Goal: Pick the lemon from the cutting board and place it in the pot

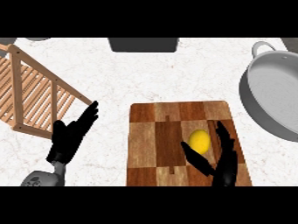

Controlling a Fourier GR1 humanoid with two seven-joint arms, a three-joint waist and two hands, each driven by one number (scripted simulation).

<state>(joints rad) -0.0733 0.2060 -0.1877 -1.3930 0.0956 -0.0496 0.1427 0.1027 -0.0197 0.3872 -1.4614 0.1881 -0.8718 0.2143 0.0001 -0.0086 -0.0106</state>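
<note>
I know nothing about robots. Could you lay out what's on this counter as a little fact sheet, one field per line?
Lemon: lemon, yellow, lying on the cutting board
Cutting board: cutting board, checkered wood, centre of the counter
Pot: pot, grey, at the far right, nothing visible in it
Right hand: right hand, fingers and thumb on either side of the lemon, not closed round it
Left hand: left hand, open, resting left of the board
Rack: wooden rack, slatted, far left
Dark container: dark container, at the top edge
</note>
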